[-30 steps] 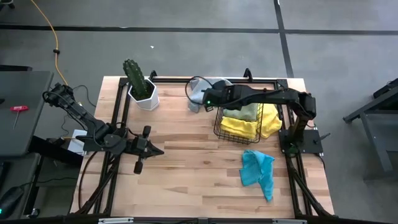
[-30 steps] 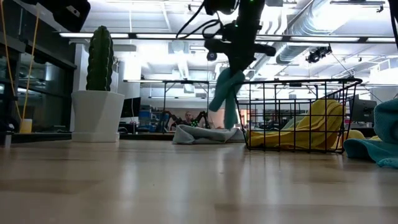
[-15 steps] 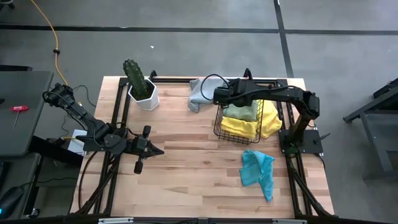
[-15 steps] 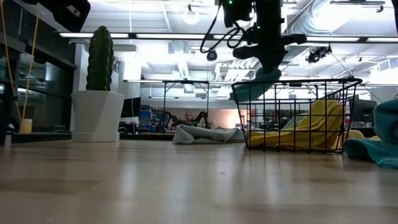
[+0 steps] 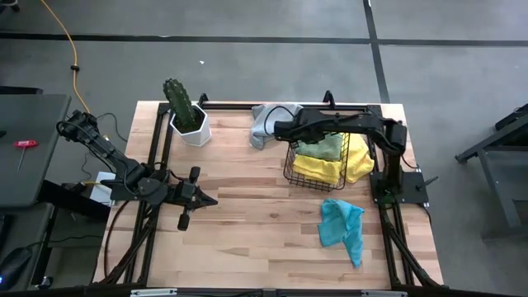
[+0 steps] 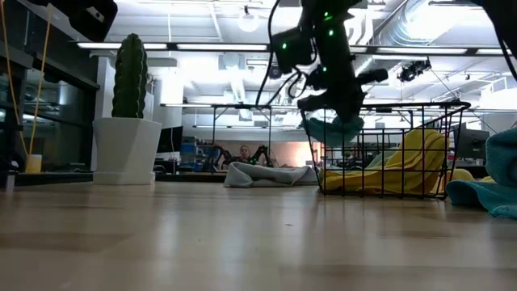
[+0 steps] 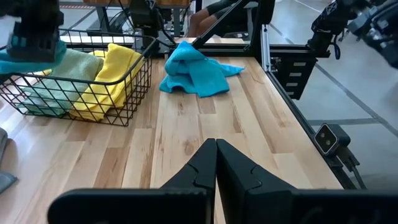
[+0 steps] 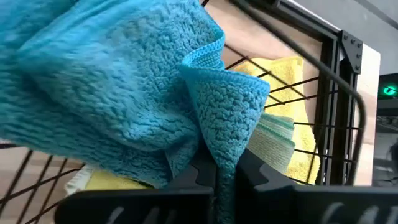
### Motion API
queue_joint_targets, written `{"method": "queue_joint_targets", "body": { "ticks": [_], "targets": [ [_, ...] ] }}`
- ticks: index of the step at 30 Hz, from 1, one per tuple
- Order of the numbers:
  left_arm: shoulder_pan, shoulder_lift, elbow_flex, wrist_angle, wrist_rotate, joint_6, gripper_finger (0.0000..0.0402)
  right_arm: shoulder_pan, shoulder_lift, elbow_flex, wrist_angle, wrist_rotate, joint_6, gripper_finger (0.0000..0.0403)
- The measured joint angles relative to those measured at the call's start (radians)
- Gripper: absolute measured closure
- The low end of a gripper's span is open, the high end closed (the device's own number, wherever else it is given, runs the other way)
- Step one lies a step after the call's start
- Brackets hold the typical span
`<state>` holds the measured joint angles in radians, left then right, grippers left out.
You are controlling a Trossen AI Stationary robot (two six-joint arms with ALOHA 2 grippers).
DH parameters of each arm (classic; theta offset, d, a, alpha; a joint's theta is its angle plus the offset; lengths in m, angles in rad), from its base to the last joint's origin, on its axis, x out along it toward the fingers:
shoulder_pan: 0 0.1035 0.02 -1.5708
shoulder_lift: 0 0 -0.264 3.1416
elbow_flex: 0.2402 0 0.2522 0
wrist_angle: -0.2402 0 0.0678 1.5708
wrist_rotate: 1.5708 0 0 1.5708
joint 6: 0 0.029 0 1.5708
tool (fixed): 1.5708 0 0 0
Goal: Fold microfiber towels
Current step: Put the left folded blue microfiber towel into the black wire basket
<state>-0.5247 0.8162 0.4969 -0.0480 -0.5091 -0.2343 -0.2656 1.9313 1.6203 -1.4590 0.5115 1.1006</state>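
My right gripper (image 5: 279, 129) is shut on a teal towel (image 8: 124, 93) at the left rim of the black wire basket (image 5: 290, 169); the towel also shows in the low view (image 6: 333, 131). In the basket lie a light green towel (image 5: 323, 148) and yellow towels (image 5: 318, 167), one draped over its right rim. A grey towel (image 5: 262, 124) lies crumpled on the table left of the basket. A second teal towel (image 5: 342, 228) lies crumpled on the table nearer the front. My left gripper (image 5: 206, 200) is shut and empty, high over the table's left part. My right gripper pinches a bunched fold of the teal towel (image 8: 219, 152) between its two fingers; a hemmed edge shows beside them. The fingers come from above, slanting down. The towel is bunched and slack against the basket's left rim wires (image 8: 286, 93).
A potted cactus (image 5: 183, 111) stands at the table's far left. Black frame rails (image 5: 157, 157) run along the table's sides and far edge. Bare wood (image 5: 256, 223) lies between my left gripper and the crumpled teal towel.
My right gripper has carried the teal towel from beside the basket, over the grey towel, toward the table's right onto the basket's left rim, then gone down a little. The towel hung long below the fingers then; now it is bunched at the rim.
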Motion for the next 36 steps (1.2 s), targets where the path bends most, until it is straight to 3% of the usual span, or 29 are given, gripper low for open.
{"method": "queue_joint_targets", "body": {
  "ticks": [14,21,36],
  "targets": [
    [0.0,0.0,0.0,0.0,0.001,-0.001,0.0401,-0.012,0.085,-0.002,-0.092,-0.035,-0.007,0.0403],
    [0.0,0.0,0.0,0.0,0.001,-0.001,0.0401,-0.025,0.086,-0.111,-0.026,-0.102,0.0,0.0401],
    [0.0,0.0,0.0,0.001,0.001,-0.001,0.0401,-0.013,0.086,-0.153,-0.067,-0.045,0.002,0.0299]
  ]
}}
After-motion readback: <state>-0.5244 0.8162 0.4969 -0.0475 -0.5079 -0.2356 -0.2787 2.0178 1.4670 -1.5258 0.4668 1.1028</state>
